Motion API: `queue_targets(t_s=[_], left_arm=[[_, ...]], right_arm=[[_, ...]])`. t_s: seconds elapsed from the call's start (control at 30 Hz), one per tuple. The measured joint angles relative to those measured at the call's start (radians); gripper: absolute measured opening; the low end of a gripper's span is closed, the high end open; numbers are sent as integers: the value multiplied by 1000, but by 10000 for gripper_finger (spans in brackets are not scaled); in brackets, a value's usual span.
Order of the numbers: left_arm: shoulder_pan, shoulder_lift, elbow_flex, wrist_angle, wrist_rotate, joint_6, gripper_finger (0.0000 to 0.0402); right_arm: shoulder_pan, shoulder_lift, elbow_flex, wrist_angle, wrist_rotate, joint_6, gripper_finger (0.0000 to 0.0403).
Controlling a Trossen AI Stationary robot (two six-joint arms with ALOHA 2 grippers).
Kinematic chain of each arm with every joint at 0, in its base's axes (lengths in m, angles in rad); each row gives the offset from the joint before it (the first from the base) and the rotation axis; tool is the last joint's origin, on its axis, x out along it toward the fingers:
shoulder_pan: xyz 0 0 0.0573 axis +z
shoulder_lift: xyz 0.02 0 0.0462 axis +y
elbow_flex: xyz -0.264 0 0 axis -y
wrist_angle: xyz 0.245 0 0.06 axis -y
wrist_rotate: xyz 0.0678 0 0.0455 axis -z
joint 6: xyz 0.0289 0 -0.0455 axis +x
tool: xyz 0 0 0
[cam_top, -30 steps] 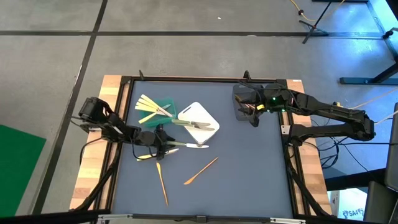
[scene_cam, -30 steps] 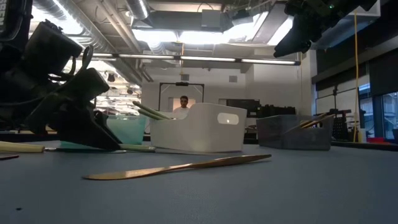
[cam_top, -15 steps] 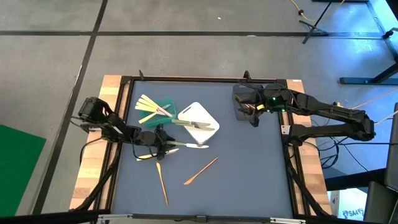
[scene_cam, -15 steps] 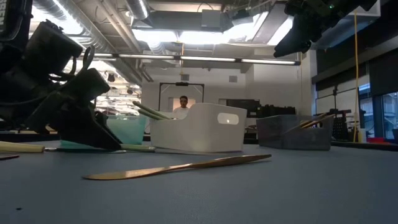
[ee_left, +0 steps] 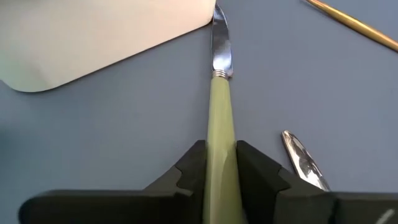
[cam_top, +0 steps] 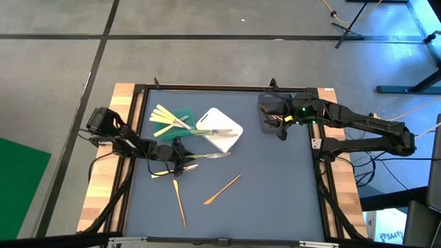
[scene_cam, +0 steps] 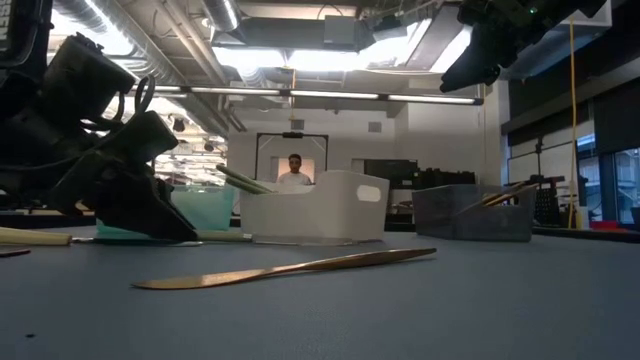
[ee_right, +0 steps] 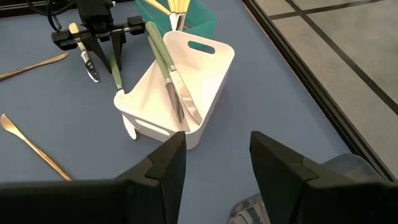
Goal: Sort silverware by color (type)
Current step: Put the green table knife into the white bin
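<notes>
My left gripper [cam_top: 178, 157] is low over the table's left part, shut on a green-handled knife [cam_top: 210, 156] that points toward the right edge. Its blade tip [ee_left: 219, 15] meets the white container [cam_top: 224, 142], which holds two more green-handled pieces [ee_right: 166, 62]. Pale yellow silverware [cam_top: 164, 116] sticks out of the green container [cam_top: 185, 114]. Two orange-brown pieces [cam_top: 222, 189] [cam_top: 179, 202] lie flat on the mat. Another silver-tipped piece [ee_left: 301, 162] lies beside my left fingers. My right gripper [ee_right: 217, 168] hangs open, high over the grey container [cam_top: 267, 110]. My left gripper pinches the knife's green handle [ee_left: 221, 134] between its two fingers [ee_left: 193, 171], back from the metal collar. The fingers come from the table's left, slanting down, and lie along the handle. The knife reaches out ahead of them, low along the mat, blade against the white container's wall.
A pale yellow piece [cam_top: 162, 172] lies on the mat under my left arm. The grey container holds orange-brown pieces [scene_cam: 505, 195]. The mat's near right part is bare. A raised black frame [cam_top: 227, 88] borders the mat. A person stands far off in the room [scene_cam: 295, 172].
My left gripper has shut on the green handle without shifting. The knife's blade end has swung a little toward the far edge. The white container has been pushed toward the far edge and turned about. My right arm has kept still.
</notes>
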Motion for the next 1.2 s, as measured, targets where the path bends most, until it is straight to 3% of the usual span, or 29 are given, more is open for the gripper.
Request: queue_targets(t_s=[0.5,0.93,1.2], left_arm=[[0,1,0,1,0,0,28],[0,6,-4,89,17,1,27],[-3,7,-3,147,107,-6,26]], right_arm=[[0,0,0,0,0,0,167],[0,0,0,0,0,0,167],[0,0,0,0,0,0,167]])
